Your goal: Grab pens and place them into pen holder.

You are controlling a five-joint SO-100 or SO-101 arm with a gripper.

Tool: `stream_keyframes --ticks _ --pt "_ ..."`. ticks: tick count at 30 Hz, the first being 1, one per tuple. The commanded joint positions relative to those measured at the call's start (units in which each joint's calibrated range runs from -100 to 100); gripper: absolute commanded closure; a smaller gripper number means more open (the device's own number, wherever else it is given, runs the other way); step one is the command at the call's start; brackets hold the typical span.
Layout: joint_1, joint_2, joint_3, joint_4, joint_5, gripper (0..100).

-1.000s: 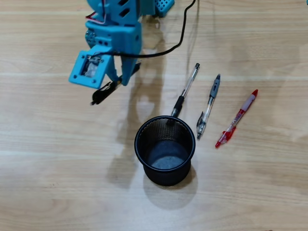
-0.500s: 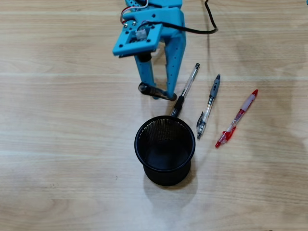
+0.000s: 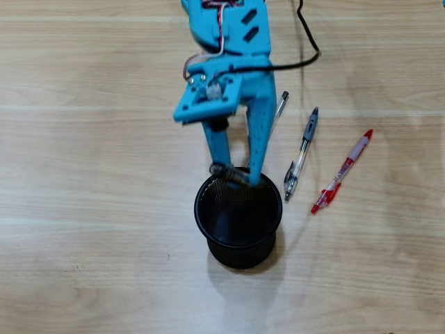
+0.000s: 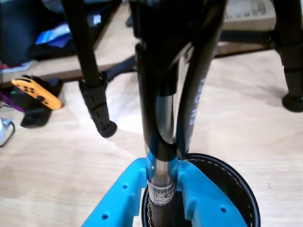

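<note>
My blue gripper (image 3: 235,174) is shut on a dark pen (image 3: 229,174) at the far rim of the black mesh pen holder (image 3: 240,240). In the wrist view the gripper (image 4: 163,177) clamps the black pen (image 4: 163,123), whose barrel stands up in front of the camera with its labelled lower end over the holder (image 4: 241,189). On the table to the right in the overhead view lie a clear pen with a grey grip (image 3: 301,154), a red pen (image 3: 341,172), and a thin clear pen (image 3: 279,111) partly hidden behind my finger.
A black cable (image 3: 309,42) runs across the wooden table (image 3: 83,209) near the arm. In the wrist view, black stand legs (image 4: 94,94) and an orange controller (image 4: 37,91) sit at the far side.
</note>
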Motion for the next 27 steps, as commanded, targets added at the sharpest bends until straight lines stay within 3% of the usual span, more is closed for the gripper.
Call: stream_keyframes --ticks 1,11,16,20,27 --pt "0.9 2.4 -0.7 -1.5 0.3 98" --pt "3.0 6.9 -1.0 -1.0 0.3 97" --pt "2.8 6.2 -0.8 -1.0 0.3 84" --pt "2.4 5.9 -1.1 -0.5 0.3 82" --pt "1.8 -1.9 -3.7 18.0 0.3 90"
